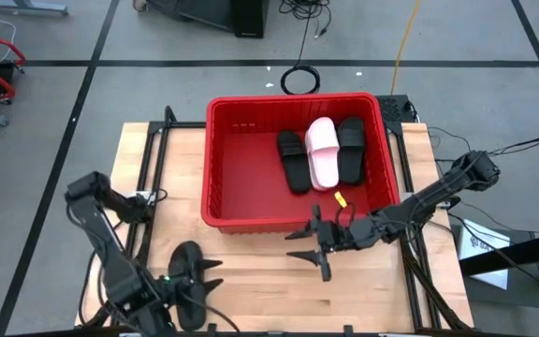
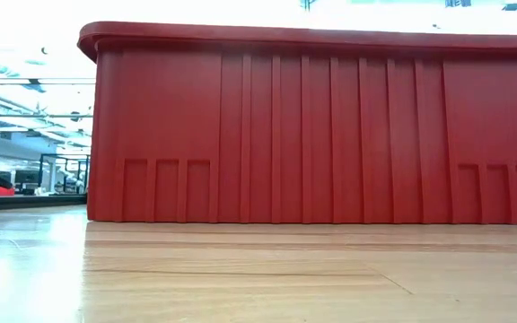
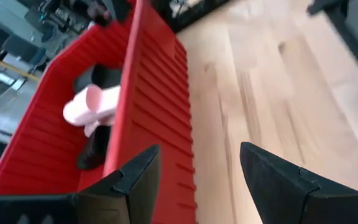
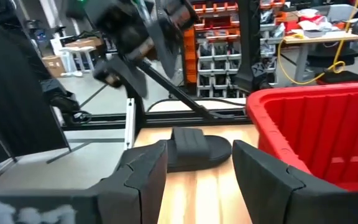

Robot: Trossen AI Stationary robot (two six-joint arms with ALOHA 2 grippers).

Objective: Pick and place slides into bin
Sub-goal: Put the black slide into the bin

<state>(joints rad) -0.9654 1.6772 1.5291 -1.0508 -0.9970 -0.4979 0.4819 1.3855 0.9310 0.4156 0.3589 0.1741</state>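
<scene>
The red bin (image 1: 251, 201) stands at the table's far middle. On its floor lie two black slides (image 1: 293, 161) (image 1: 351, 150) with a pale pink slide (image 1: 322, 153) between them; the left wrist view shows the pink one (image 3: 89, 106) too. Another black slide (image 4: 197, 149) lies flat on the table near the front left (image 1: 185, 260). My left gripper (image 1: 215, 276) hangs open well above and beside it, pointing right along the bin's near wall (image 3: 160, 118). My right gripper (image 1: 309, 253) is open in front of the bin, pointing left at that slide, with nothing between its fingers.
Bare wooden table (image 1: 269, 295) lies between the two grippers, in front of the bin. Black frame rails (image 1: 148, 187) run along the table's left and right sides. In the low view the bin's ribbed near wall (image 2: 330, 135) fills most of the picture.
</scene>
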